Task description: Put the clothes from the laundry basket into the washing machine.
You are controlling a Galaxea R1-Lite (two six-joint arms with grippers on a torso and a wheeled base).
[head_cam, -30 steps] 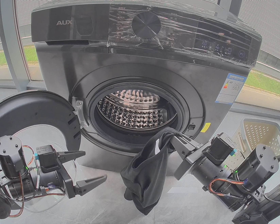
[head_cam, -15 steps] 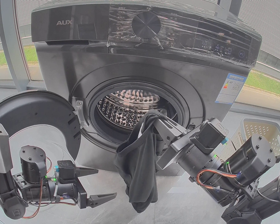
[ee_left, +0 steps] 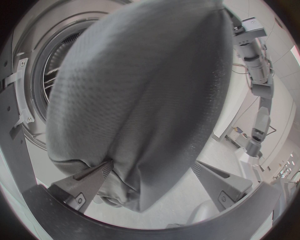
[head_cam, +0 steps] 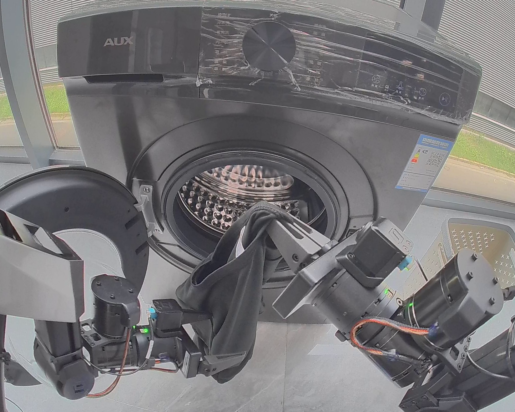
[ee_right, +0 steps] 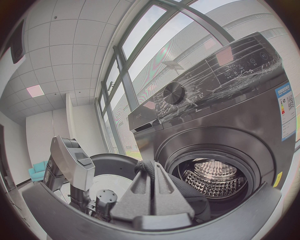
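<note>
- right end effector [head_cam: 269, 213] is clamped tight on a dark garment [head_cam: 235, 276], pinching it by a bunched-up top edge. In the right wrist view the two fingers [ee_right: 142, 187] are pressed flat together with the cloth [ee_right: 187, 193] poking out between and around them
- the pinch point sits right in front of the mouth of the washing machine [head_cam: 250, 120], about level with the lower half of the drum [head_cam: 239, 198]. None of the fabric is inside the drum
- the rest of the garment hangs down over the door ring and the front panel, loose and folded on itself
- left end effector [head_cam: 213, 339] is in the air in front of the machine, well above the floor [head_cam: 306, 400], with its fingers spread apart on either side of the garment's bottom end
- in the left wrist view the cloth [ee_left: 140, 93] droops between the two fingers. One fingertip [ee_left: 104, 167] touches it and the other sits off to the side with a gap, so nothing is gripped there
- the machine door [head_cam: 61, 207] is swung wide open on the robot's left
- the laundry basket [head_cam: 485, 245] is on the floor at the robot's right, beside the machine. Can't tell if anything's in it, since the right arm covers its lower part
</note>
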